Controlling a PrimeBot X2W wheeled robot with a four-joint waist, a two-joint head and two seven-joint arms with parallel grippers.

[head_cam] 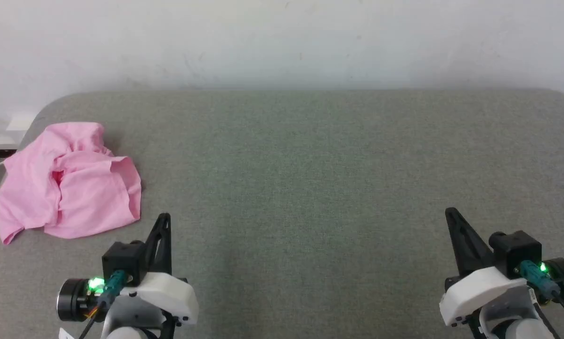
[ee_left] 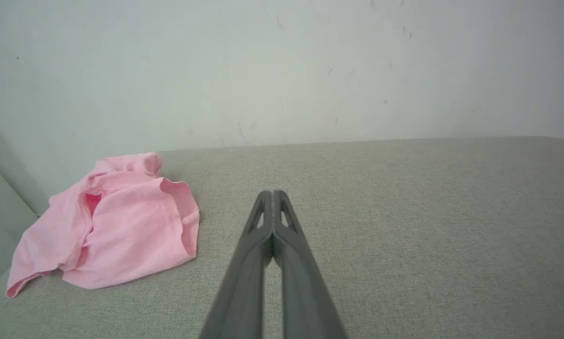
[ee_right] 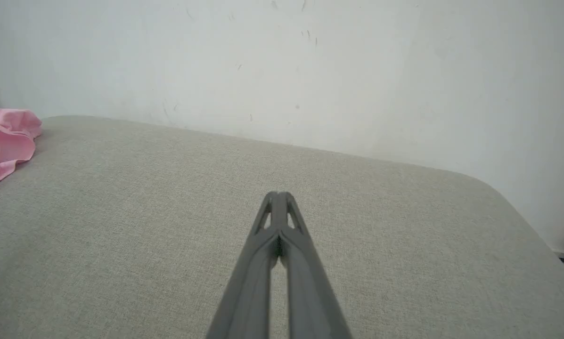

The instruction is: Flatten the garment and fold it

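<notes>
**Both jaws closed and empty; garment bunched at the table's left edge**

Left jaws: pressed together tip to tip in the left wrist view, nothing between them. Right jaws: the same in the right wrist view, closed on nothing. Bare table (head_cam: 310,165) lies under and ahead of both.

The garment (head_cam: 69,183) lies crumpled ahead and to the left of the left jaws, apart from them and well apart from the right jaws. Its left side sits at or over the table's edge; we cannot tell which. Behind it is the wall (head_cam: 282,42).

Risks, as we judge them:
- The cloth is thin and layered, so a pinch may take several layers at once and it would not spread flat.
- A push or drag toward the left could slide it off the edge.
- The right arm (head_cam: 475,287) has a long reach across, so a one-sided pull by the left may only bunch it further.
- The jaws must open before any grasp.

Pose: the left arm (head_cam: 161,294) and the right arm sit low at the near corners, wide apart, fingers pointing toward the wall.
</notes>
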